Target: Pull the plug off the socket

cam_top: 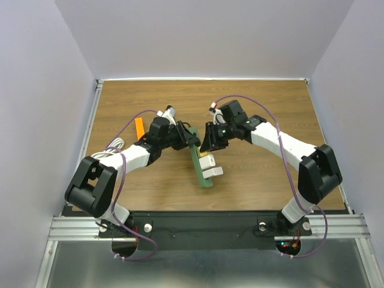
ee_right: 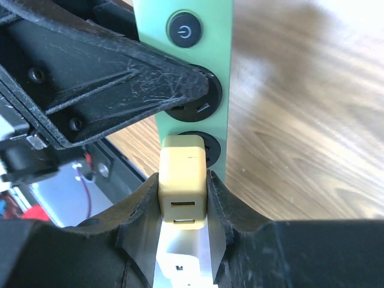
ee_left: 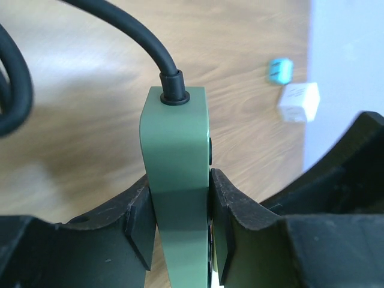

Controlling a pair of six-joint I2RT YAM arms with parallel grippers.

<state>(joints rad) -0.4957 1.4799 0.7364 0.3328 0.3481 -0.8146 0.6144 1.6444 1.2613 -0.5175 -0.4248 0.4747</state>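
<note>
The socket is a long dark-green power strip held up above the wooden table, with a thin black cord at its far end. My left gripper is shut on that cord end of the strip, one pad on each side. A cream-yellow plug sits in a round black outlet of the strip. My right gripper is shut on this plug, its fingers touching both sides. In the top view the right gripper is just above the plug. A second white plug sits in the strip nearer the arm bases.
A power button is at the strip's end. A small cyan plug and a white cube adapter lie on the table. An orange object and a white cable bundle lie at the left. Walls surround the table.
</note>
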